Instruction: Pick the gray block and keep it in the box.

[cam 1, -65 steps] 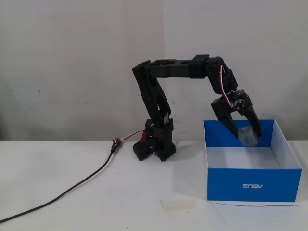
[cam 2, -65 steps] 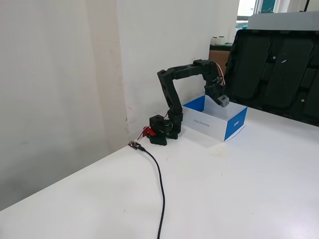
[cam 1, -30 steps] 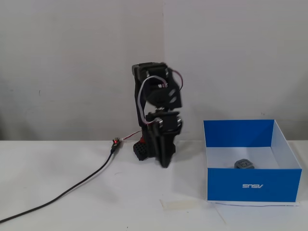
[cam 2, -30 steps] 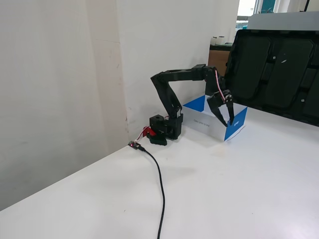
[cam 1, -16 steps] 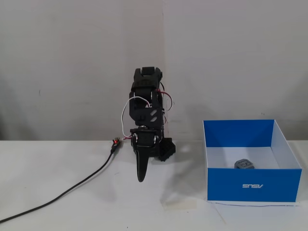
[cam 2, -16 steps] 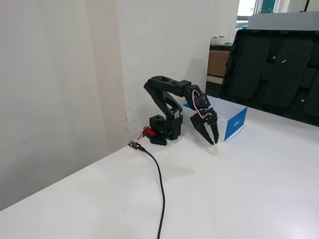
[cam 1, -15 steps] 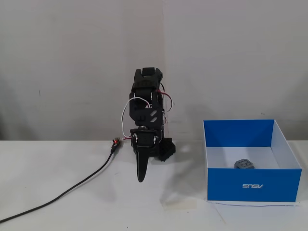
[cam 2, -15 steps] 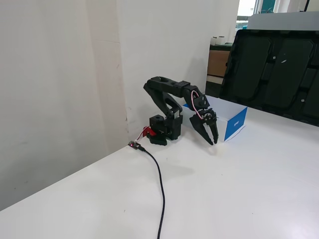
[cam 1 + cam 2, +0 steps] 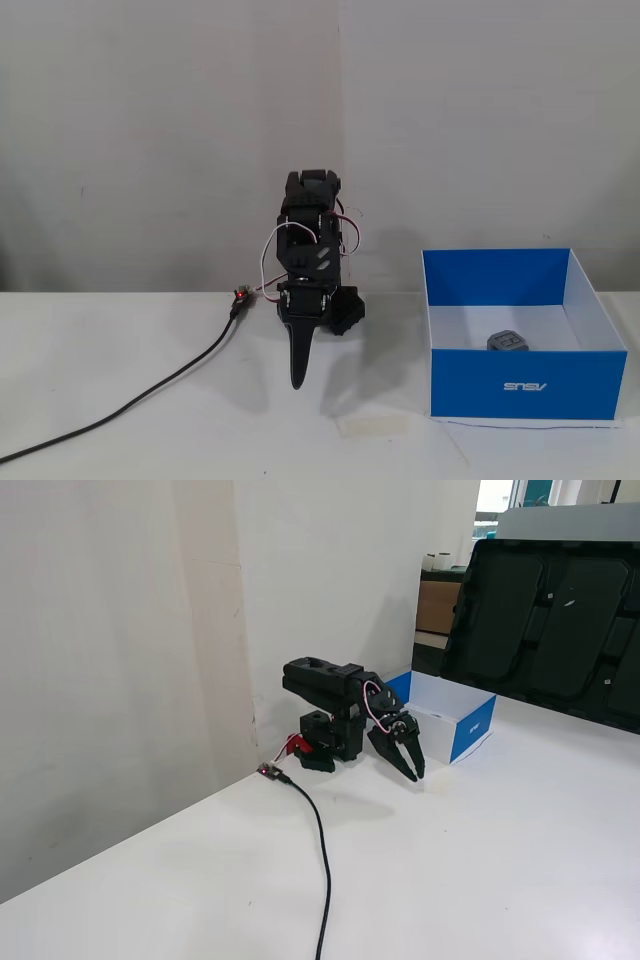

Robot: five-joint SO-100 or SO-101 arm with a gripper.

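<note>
We log a white table (image 9: pixel 120 340) against a pale wall. Nearest: a black cable (image 9: pixel 150 390) and a strip of clear tape (image 9: pixel 371 425). Then the folded arm, its gripper (image 9: pixel 298 378) pointing down with jaws closed, empty. Beside it, the blue box (image 9: pixel 525 385); the gray block (image 9: pixel 508 342) lies inside.
</note>
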